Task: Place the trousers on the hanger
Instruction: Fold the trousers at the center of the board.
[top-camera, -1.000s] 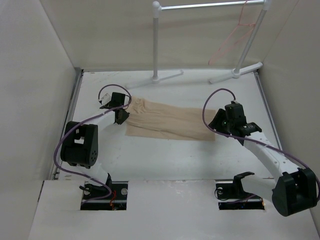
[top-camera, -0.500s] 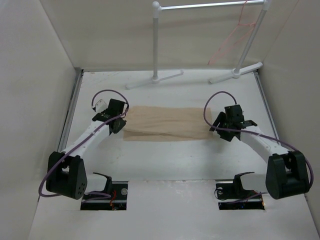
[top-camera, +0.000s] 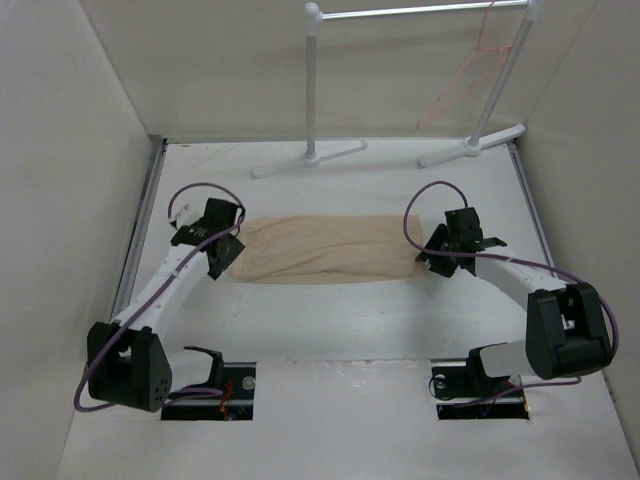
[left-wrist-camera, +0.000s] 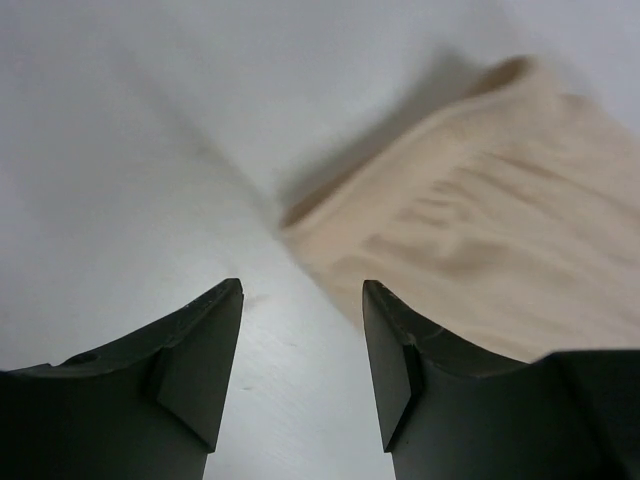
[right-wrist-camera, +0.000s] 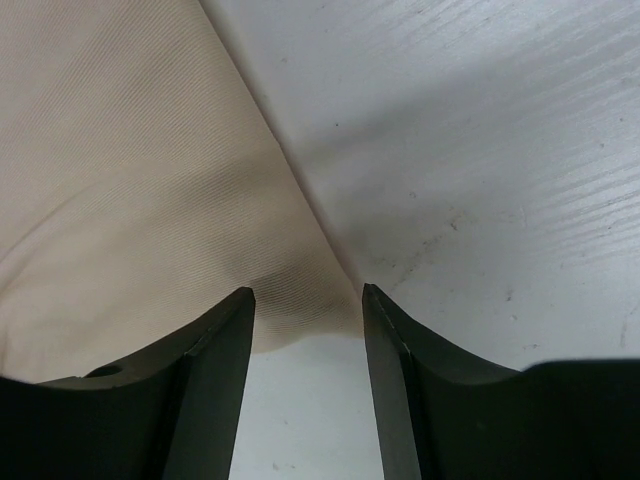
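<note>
Left end effector (left-wrist-camera: 301, 285): backed off leftward over last second, fingers spread, empty, just beside left end of trousers (top-camera: 330, 248). Right end effector (right-wrist-camera: 308, 290): also spread, cloth corner between tips, not pinched. Trousers now lying wrinkled on desk (top-camera: 350, 320), left end still bunched. Hanger (top-camera: 468, 75) untouched on white rack (top-camera: 313, 90) at rear right, well apart from cloth. Read: layout still rough, hanging not started, regrasp likely next.
</note>
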